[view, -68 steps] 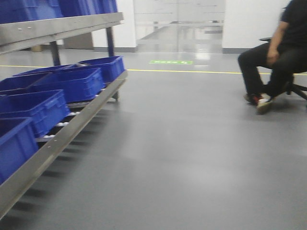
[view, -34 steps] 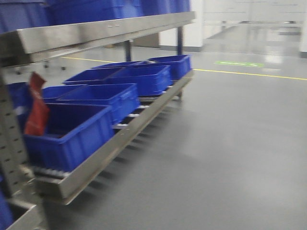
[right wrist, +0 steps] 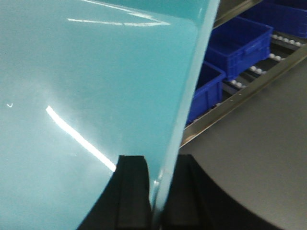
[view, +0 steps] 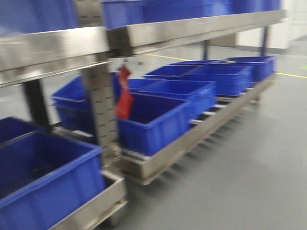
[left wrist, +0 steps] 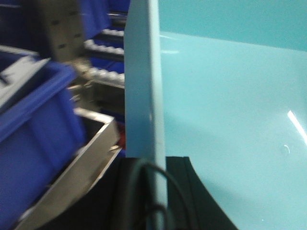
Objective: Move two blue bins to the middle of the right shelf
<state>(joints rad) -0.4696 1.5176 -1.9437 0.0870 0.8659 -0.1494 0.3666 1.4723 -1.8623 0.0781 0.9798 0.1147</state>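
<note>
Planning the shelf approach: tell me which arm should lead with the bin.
Probably left. The left gripper clamps the pale blue bin right beside the rack rail; the right gripper has open floor beside it.

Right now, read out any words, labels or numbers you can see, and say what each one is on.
No text can be read in any view.
On the red tag hanging at the shelf upright: too blurred to read.
On the dark blue crates: no label shows.
On the pale blue bin: plain walls, no print.
</note>
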